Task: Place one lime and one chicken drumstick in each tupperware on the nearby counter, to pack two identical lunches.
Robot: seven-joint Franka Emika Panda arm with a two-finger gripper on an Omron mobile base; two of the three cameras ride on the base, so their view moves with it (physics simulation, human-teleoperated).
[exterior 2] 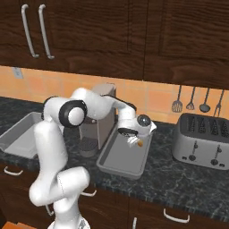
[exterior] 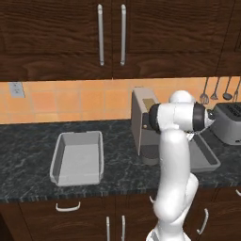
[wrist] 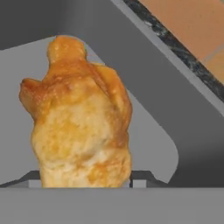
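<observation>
Currently the claw (exterior 2: pixel 137 142) is clamped on the chicken drumstick (wrist: pixel 81 118), holding it just above the floor of the right grey tupperware (exterior 2: pixel 112 165). Hand view: golden-brown meat sits between the fingertips (wrist: pixel 140 178), tray wall behind it. That tupperware lies on the dark marbled surface (exterior 2: pixel 188 179), beside a coffee machine (exterior 2: pixel 102 117). Second tupperware (exterior: pixel 77 157) sits well apart to the left; toaster (exterior 2: pixel 201 141) to the right.
</observation>
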